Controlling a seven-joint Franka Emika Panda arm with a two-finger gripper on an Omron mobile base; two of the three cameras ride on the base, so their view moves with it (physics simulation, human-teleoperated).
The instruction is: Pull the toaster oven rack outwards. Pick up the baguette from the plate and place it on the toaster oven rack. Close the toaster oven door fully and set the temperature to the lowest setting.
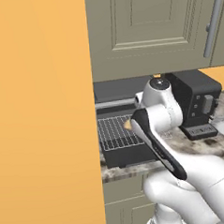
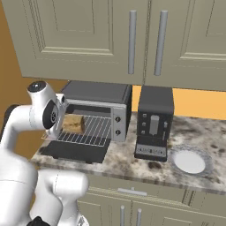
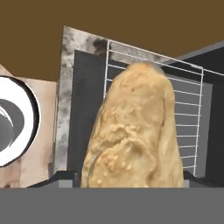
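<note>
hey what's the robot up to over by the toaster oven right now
The white arm is carrying the baguette in its end effector over the toaster oven rack, which is pulled out above the open toaster oven door. In the right base view the loaf sits at the rack's left side, but whether it rests on the bars or is just above them is unclear. The plate lies bare on the counter, right of the black appliance. The door is not yet closed.

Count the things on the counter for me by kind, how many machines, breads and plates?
Machines: 2, the toaster oven and the black coffee machine.
Breads: 1, the baguette.
Plates: 1, the plate.
Total: 4.
</note>
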